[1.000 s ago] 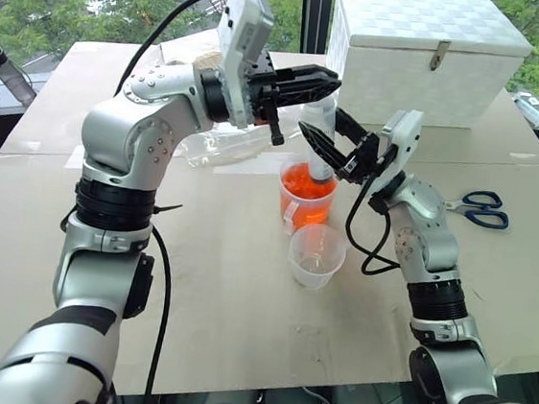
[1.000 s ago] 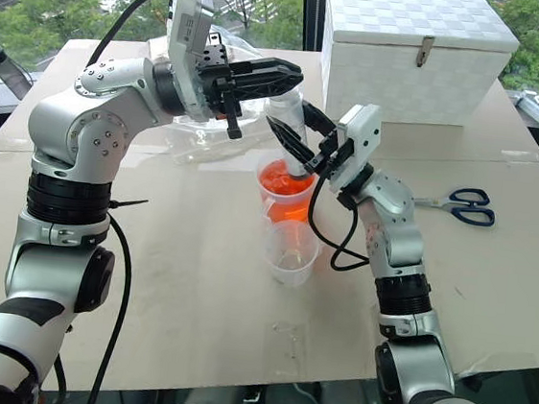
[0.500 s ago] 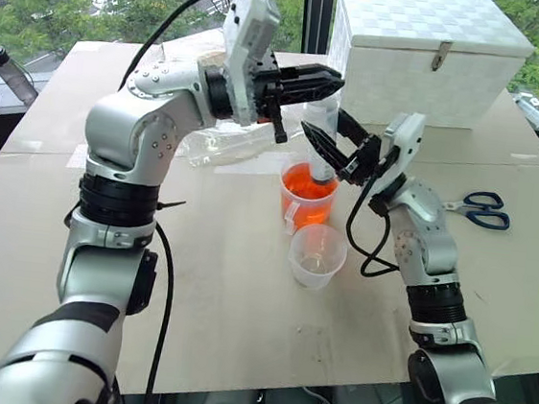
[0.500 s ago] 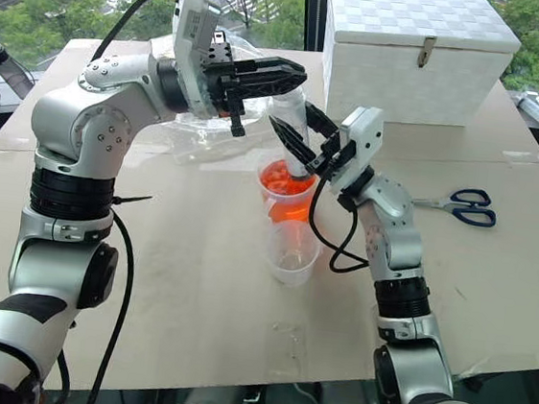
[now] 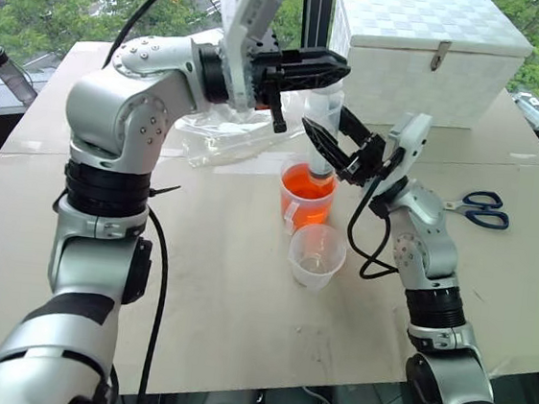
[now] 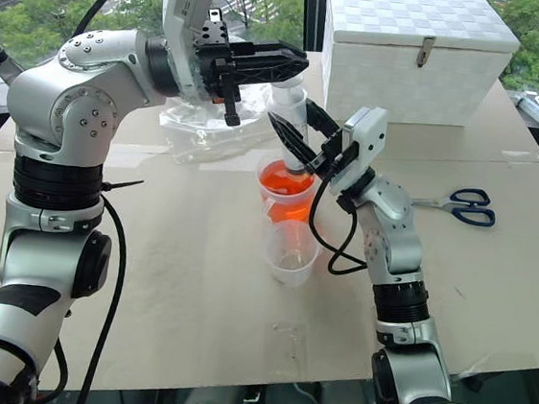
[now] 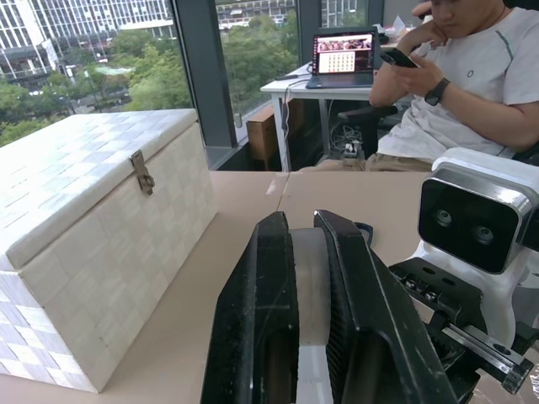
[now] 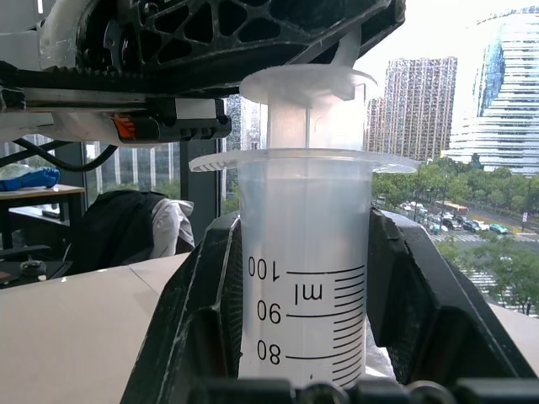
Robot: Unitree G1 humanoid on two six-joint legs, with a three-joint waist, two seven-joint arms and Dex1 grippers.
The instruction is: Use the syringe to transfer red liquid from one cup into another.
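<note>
The counter (image 5: 218, 322) spans most of the head view, covered with tan board. A white woven box (image 5: 425, 50) with a metal latch sits at the upper right of the frame, and crumpled clear plastic wrap (image 5: 223, 134) lies at upper centre-left.

Near the middle of the frame stands the taller cup (image 5: 306, 198), holding the red liquid (image 5: 308, 185). Just below it in the picture, close beside it, is the shorter colourless cup (image 5: 316, 255).

The syringe (image 5: 321, 135) stands upright over the taller cup, its lower end down inside the cup. The right gripper (image 5: 329, 141) reaches in from the right and pinches the syringe barrel between its two fingers; the right wrist view shows the printed graduations between the pads (image 8: 413, 295). The left gripper (image 5: 330, 70) comes level from the upper left, its fingers pressed together on the plunger at the top of the syringe, above the flange.

Blue-handled scissors (image 5: 479, 208) lie at the right edge, well apart from the cups.
</note>
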